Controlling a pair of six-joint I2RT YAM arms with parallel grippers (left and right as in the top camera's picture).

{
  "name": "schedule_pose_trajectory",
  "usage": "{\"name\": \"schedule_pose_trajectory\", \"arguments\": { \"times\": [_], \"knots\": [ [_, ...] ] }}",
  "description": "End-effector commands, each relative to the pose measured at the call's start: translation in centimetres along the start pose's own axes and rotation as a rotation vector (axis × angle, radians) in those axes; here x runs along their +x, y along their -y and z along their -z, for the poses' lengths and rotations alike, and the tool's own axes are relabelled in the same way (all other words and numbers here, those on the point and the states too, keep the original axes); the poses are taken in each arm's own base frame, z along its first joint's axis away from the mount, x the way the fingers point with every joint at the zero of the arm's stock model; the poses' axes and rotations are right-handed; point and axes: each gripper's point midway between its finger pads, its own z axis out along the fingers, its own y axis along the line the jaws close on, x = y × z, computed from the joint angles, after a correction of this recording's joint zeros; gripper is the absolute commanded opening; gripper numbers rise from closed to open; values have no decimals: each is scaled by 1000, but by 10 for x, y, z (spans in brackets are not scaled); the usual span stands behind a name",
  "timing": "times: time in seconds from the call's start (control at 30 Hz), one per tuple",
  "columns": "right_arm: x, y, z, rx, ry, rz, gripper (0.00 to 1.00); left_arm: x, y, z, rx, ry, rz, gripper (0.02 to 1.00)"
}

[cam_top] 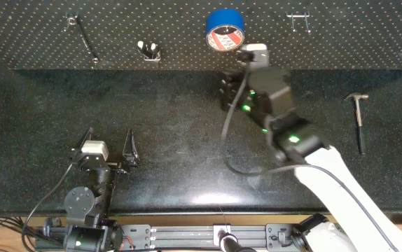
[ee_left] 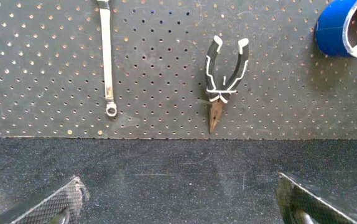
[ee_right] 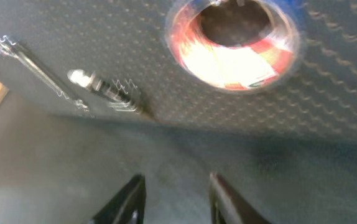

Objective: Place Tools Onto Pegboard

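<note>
One tool off the board: the hammer [cam_top: 358,115] lies flat on the table on my right side, a little below the pegboard's [cam_top: 187,21] lower edge, head toward the board.
Nearest free peg: a bare double hook [cam_top: 298,22] on the board, above the hammer and somewhat inward of it.
Already hung: blue tape roll [cam_top: 225,31], pliers [cam_top: 148,50], wrench [cam_top: 83,38].
Right pincer [ee_right: 175,193]: fingers moderately apart, gripping nothing, close beneath the tape roll.
Left pincer [ee_left: 181,208]: spread wide, empty, low near my base, facing the pliers.
Risk in leaving: my right wrist sits near the tape roll, so I judge a careless swing toward the hammer could knock it off its peg.
Risk at the grasp: the handle is thin and flat on the table, so a shallow pinch could let the heavy head pivot and slip.
Risk at the hook: if I misalign, the head misses the prongs and drops.
</note>
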Motion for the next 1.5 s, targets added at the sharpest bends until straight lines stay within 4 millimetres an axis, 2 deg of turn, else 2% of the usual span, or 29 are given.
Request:
{"name": "schedule_pose_trajectory", "arguments": {
  "times": [0.03,0.07,0.1,0.13,0.17,0.2,0.23,0.3,0.33,0.4,0.47,0.5,0.53,0.57,0.63,0.67,0.7,0.77,0.8,0.83,1.3,1.33,1.37,1.4,1.47,1.5],
  "knots": [
    [38,151,103,463,-166,-103,822,0,-1,0,-6,1,-10,993],
    [45,185,128,576,-223,-28,847,0,-1,0,-6,1,-10,993],
    [56,212,144,638,-292,-21,884,0,-1,0,-6,1,-10,993],
    [68,235,148,674,-356,-89,886,0,-1,0,-6,1,-10,993],
    [77,245,138,608,-399,-198,888,0,-1,0,-6,1,-10,996],
    [98,271,130,611,-496,-326,893,0,-1,0,-6,1,-10,993],
    [113,294,132,660,-575,-392,904,0,-1,0,-6,1,-10,993],
    [129,332,147,816,-706,-415,908,0,-1,0,-6,1,-10,993],
    [129,339,149,839,-742,-394,908,0,-1,0,-6,1,-10,993],
    [129,346,145,774,-811,-232,912,0,-1,0,-6,1,-10,996],
    [132,349,143,604,-947,102,917,0,-1,0,-6,1,-10,993],
    [118,357,132,596,-888,177,917,0,-1,0,-6,1,-10,993],
    [111,350,113,506,-791,158,917,0,-1,0,-6,1,-10,993],
    [113,354,110,489,-783,152,917,0,-1,0,-6,1,-10,993],
    [112,378,102,508,-758,176,917,0,-1,0,-7,0,-10,993],
    [117,382,97,495,-761,163,917,0,-1,0,-6,1,-10,993],
    [125,387,98,508,-765,96,919,0,-1,0,-6,1,-10,993],
    [128,394,106,543,-745,10,917,0,-1,0,-6,1,-10,993],
    [129,394,108,537,-739,-4,917,0,-1,0,-6,1,-10,993],
    [128,388,101,480,-701,-26,917,0,-1,0,-6,1,-10,993],
    [149,395,92,458,-760,-58,917,0,-1,0,-7,0,-10,993],
    [149,395,92,457,-760,-58,888,0,-1,0,-6,0,-10,993],
    [149,394,92,456,-762,-60,746,0,-1,0,-6,1,-10,993],
    [149,394,92,456,-762,-61,492,0,-1,0,-7,0,-10,993],
    [149,394,92,456,-762,-61,351,0,-1,0,-6,1,-10,993],
    [149,394,92,456,-762,-61,336,0,-1,0,-6,1,-10,993]
  ]
}}
